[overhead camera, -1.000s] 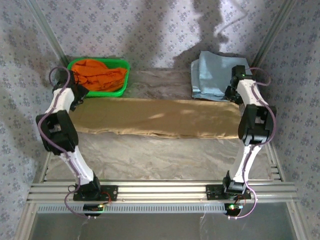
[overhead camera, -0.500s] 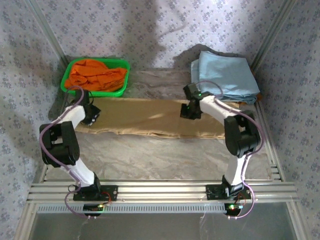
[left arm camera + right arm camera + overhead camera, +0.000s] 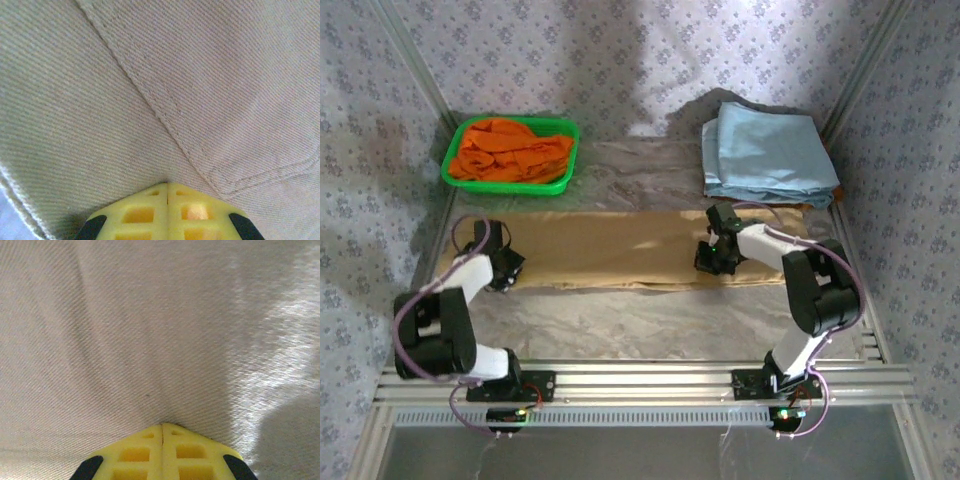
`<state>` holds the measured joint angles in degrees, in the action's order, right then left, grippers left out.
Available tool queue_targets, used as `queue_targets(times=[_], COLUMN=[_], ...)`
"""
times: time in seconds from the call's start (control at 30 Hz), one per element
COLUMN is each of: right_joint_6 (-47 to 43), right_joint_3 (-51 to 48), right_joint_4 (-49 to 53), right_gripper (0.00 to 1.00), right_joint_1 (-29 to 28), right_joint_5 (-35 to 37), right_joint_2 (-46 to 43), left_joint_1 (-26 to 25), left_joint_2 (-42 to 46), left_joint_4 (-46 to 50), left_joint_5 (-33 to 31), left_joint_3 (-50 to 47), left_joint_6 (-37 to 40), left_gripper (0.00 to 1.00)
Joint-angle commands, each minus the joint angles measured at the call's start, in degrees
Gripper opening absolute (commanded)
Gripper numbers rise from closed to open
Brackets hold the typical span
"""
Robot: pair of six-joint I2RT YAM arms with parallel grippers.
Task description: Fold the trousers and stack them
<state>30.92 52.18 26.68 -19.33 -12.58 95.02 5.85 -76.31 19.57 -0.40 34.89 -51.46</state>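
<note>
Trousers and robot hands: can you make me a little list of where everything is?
trousers: tan, lying flat, stretched left to right
left hand: shut, tips on the trousers' left end
right hand: shut, tips on the trousers, right of middle
orange garment: in the green basket, far left
blue garments: stacked, far right

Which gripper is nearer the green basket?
Left. The left gripper sits in front of the basket; the right gripper is far to its right, by the blue stack.
</note>
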Motion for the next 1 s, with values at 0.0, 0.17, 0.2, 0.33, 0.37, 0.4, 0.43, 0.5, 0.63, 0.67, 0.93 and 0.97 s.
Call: queue_targets(times=[0.0,0.17,0.2,0.33,0.37,0.4,0.43,0.5,0.63,0.67,0.93,0.97], right_joint_6=[0.88,0.51,0.30,-0.14,-0.22,-0.17,-0.08,-0.16,0.84,1.19,0.99,0.89], right_joint_3=[-4.15,-3.67,-2.03,6.80,9.27,12.41,15.39,22.29,33.72,35.79,48.21,49.12], right_joint_4=[5.62,9.27,10.21,11.05,10.86,10.64,10.17,9.02,8.12,8.34,11.27,11.47], right_gripper=[0.00,0.00,0.00,0.00,0.00,0.00,0.00,0.00,0.00,0.00,0.00,0.00], right_joint_1=[1.36,1.16,0.93,-3.06,-4.26,-5.59,-6.98,-9.10,-10.99,-10.94,-8.64,-8.09], right_joint_5=[1.74,2.34,2.34,2.69,2.50,2.36,2.38,2.70,3.19,3.57,5.06,4.98], right_joint_2=[-3.45,-9.17,-9.99,-8.72,-7.08,-4.79,-2.00,3.48,15.54,17.97,32.04,33.39], left_joint_1=[0.28,0.28,0.27,-0.10,-0.58,-1.60,-3.01,-5.84,-11.32,-12.07,-12.26,-11.82], left_joint_2=[8.29,19.59,20.82,18.73,16.89,14.44,11.62,5.68,-6.45,-8.84,-23.35,-24.45], left_joint_4=[6.28,12.67,13.79,14.05,13.81,13.08,11.63,10.03,5.08,3.85,-1.18,-1.41], left_joint_5=[-1.19,-0.35,-0.34,1.54,1.63,1.59,1.80,1.29,1.54,1.63,1.02,1.02], left_joint_3=[-6.81,-7.98,-6.69,1.15,3.12,5.32,7.37,11.43,18.47,19.59,26.18,26.60], left_joint_6=[-2.30,-0.94,-0.31,1.32,1.30,1.50,2.08,2.30,2.59,2.67,3.93,4.15], left_gripper=[0.00,0.00,0.00,0.02,0.02,0.02,0.02,0.00,0.00,0.00,0.00,0.00])
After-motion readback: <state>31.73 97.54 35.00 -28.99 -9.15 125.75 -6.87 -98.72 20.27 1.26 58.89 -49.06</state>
